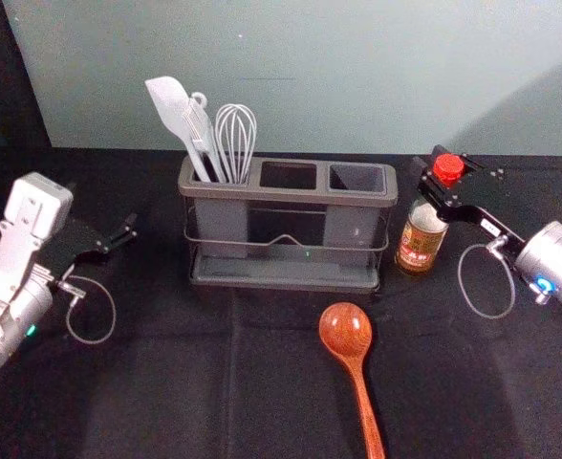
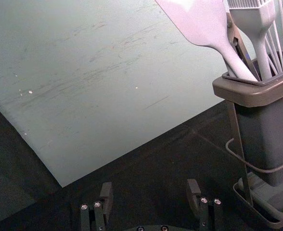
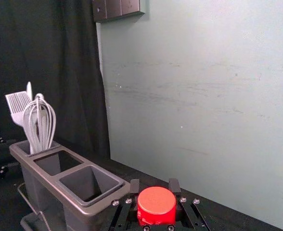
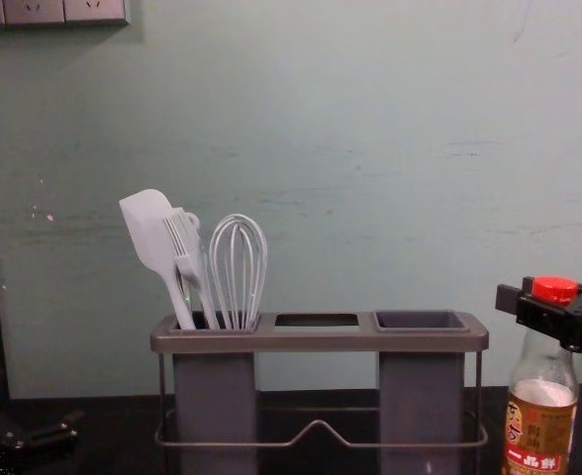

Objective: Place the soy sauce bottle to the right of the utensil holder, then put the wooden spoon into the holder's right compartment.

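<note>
The soy sauce bottle [image 1: 422,239] is held upright to the right of the utensil holder [image 1: 286,278], with a gap between them. My right gripper [image 1: 443,182] is shut on its neck, just under the red cap; in the right wrist view the gripper [image 3: 155,190] has a finger on each side of the cap [image 3: 156,205]. The wooden spoon [image 1: 346,330] lies in front of the holder, bowl toward it. To the holder's left is my left gripper [image 1: 120,236]; in the left wrist view that gripper [image 2: 150,192] is open with nothing between its fingers.
A whisk [image 4: 238,267], a spatula [image 4: 150,233] and a brush [image 4: 184,242] stand in the holder's left compartment. Its middle and right compartments hold no utensils. A wall [image 1: 357,86] rises behind the black-covered table [image 1: 166,382].
</note>
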